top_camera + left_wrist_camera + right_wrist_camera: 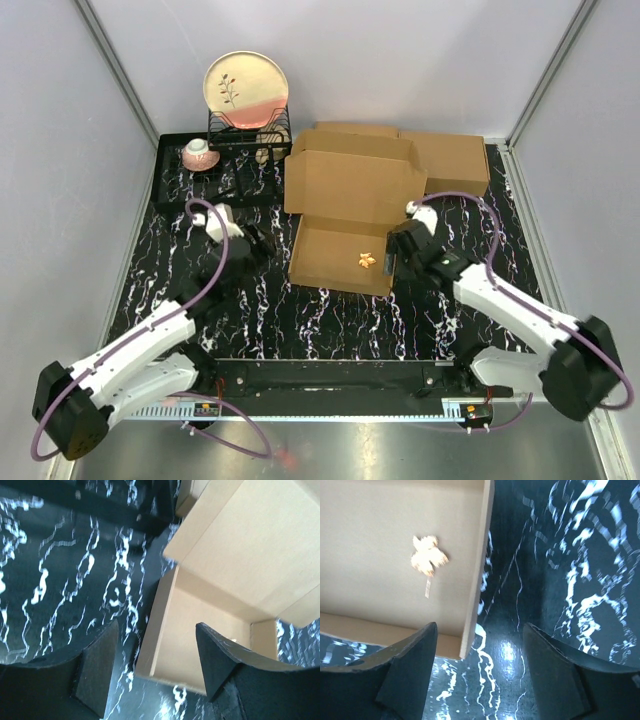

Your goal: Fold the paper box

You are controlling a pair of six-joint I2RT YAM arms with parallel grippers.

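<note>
Paper box (345, 215) sits in the middle of the table (330, 320), with its tray open and its big lid tipped back. The left claw (258, 245) and right claw (398, 250) hang at its sides, both open and holding nothing. If only one claw pushes, the box could slide away, or a thin wall could bend. A small gold thing (367, 261) lies inside. Two flat brown boxes (445, 160) sit just behind the lid and could block it.

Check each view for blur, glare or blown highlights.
Top external: sharp except for the blurred arms, evenly lit. Left wrist: soft, the white veins of the table smeared. Right wrist: blurred; the yellow item in the paper box is blown out, and a glare spot sits on the table.
</note>
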